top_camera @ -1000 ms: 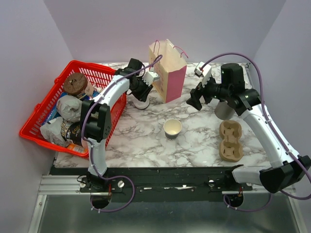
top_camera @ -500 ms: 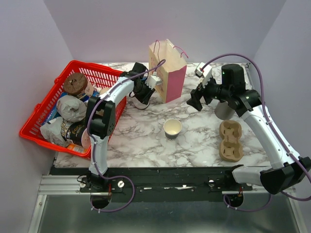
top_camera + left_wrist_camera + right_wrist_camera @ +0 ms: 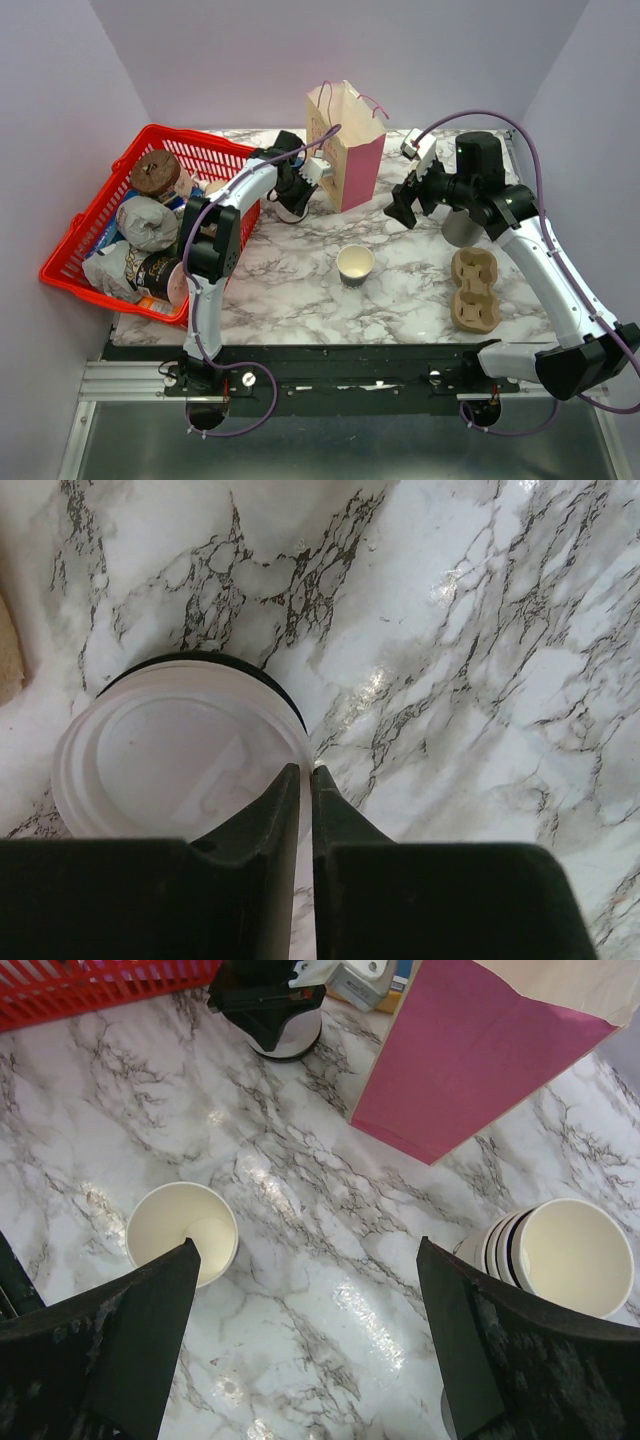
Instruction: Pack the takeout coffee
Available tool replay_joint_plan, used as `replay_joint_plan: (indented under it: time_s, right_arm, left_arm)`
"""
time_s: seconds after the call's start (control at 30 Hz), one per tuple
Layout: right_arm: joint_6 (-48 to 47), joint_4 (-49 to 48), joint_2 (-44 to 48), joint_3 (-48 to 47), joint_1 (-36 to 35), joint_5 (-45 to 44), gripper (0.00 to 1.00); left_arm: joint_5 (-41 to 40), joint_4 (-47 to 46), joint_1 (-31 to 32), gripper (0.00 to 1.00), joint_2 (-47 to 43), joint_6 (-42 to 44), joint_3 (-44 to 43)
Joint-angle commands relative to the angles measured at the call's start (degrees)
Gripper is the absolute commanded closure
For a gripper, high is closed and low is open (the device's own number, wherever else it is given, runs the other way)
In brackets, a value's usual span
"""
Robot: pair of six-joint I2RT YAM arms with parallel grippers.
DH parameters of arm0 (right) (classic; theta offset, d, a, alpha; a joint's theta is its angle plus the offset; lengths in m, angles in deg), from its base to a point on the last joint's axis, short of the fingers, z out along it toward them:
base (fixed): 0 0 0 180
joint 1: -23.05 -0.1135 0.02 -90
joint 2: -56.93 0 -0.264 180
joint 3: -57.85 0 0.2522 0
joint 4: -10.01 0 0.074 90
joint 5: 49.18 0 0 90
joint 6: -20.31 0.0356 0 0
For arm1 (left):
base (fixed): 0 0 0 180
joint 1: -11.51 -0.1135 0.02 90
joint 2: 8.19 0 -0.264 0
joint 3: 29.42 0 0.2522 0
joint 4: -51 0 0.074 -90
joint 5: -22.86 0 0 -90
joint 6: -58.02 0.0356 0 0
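Observation:
The takeout coffee (image 3: 355, 265) is a small cream paper cup with a dark lower band. It stands open and lidless mid-table, and it shows at the lower left in the right wrist view (image 3: 182, 1232). My left gripper (image 3: 296, 192) is down at a round white lid (image 3: 170, 750) near the pink bag. Its fingers (image 3: 305, 768) stand almost together, pinching the lid's near rim. A dark rim shows under the lid. My right gripper (image 3: 404, 206) hovers wide open (image 3: 307, 1250) above bare marble, right of the cup, holding nothing.
A pink paper bag (image 3: 345, 145) stands open at the back centre. A red basket (image 3: 75, 262) of food packs fills the left side. A brown cup carrier (image 3: 474, 290) lies at the right, with a grey cup (image 3: 458, 228) behind it. Stacked cream cups (image 3: 560, 1255) stand near my right finger.
The left gripper has come down and its jaws have closed down onto the lid's rim. The right arm and the cup have stayed where they were.

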Motion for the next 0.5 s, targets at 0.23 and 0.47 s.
replay_joint_plan:
  time_s: [0.23,0.47]
  right_arm:
    - [0.51,-0.93,-1.08,-0.34,0.25,0.83,0.02]
    - [0.6,-0.93,-0.99,-0.17,0.16,0.75,0.02]
  left_arm:
    - [3.24,5.48,0.12,1.0,0.19,-0.37,-5.17]
    - [-0.08,10.58,0.12,1.0,-4.47,1.47,-10.27]
